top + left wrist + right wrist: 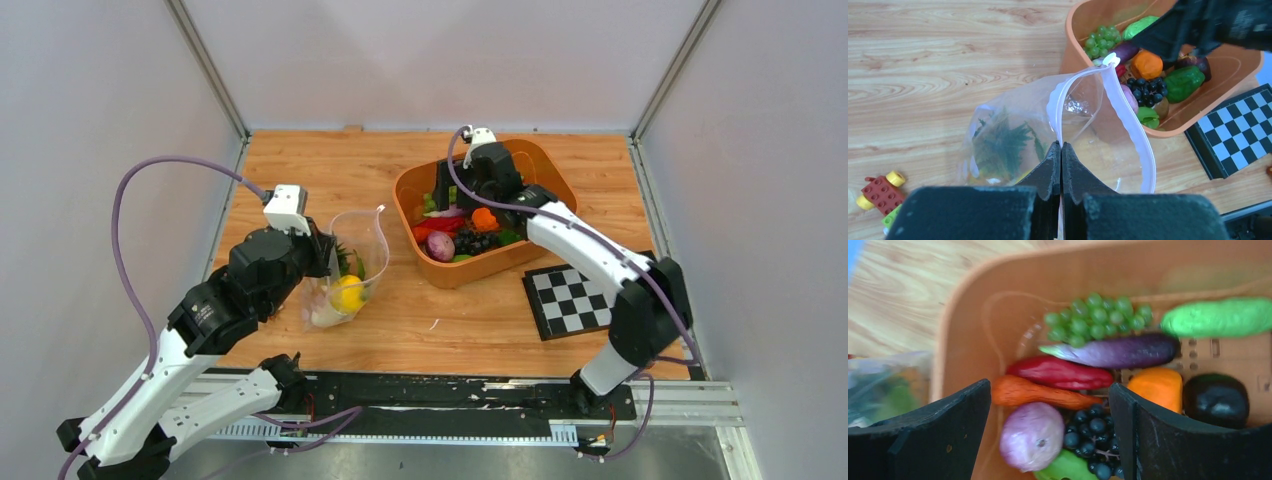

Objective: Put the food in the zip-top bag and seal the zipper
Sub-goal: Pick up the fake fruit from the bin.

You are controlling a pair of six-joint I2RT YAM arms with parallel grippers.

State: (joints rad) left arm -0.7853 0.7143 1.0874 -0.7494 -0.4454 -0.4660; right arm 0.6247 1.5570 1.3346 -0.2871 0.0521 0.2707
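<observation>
clenched with the left jaws on the rim of the clear, crinkly, dotted zip-top bag (368,245), right at its pinkish-clear zipper strip (1131,127), holding the mouth open and upright on the wooden table (300,170), just left of the orange plastic tub (490,272). already inside: a yellow toy lemon (348,293) and spiky green leaves (1000,145). hanging over the tub with the right jaws spread wide and empty, straddling a pale purple round piece (1030,437), dark toy grapes (1090,432) and an orange toy carrot (1038,392). probably light, hard and slick plastic, apt to squirt from a shallow pinch; better taken across the middle. limp, slippery bag film, likely to sag if let go; best held by the stiffer zipper strip.
</observation>
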